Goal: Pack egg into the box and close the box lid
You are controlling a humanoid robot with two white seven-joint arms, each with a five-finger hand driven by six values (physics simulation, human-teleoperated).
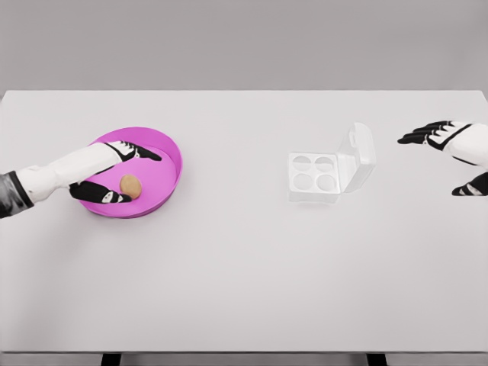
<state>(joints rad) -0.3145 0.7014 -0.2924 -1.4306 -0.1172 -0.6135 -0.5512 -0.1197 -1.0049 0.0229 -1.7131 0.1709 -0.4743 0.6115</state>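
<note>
Item one, far left: my left robot hand (114, 171) reaches into the shallow round magenta bowl (169, 152). Its fingers are spread around the small brown egg (130, 185), thumb just beside it, not clamped. The egg lies in the bowl, between thumb and fingers. Item two, centre-right on the white desk (244, 267): clear plastic four-cup egg box (313, 175), lid raised, cups vacant. Item three, far right: my right robot hand (450, 152), fingers apart, holding nothing.

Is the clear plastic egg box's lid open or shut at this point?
Open. The clear plastic egg box has its lid tilted up and back on the right side, and all four cups are exposed and empty.
</note>
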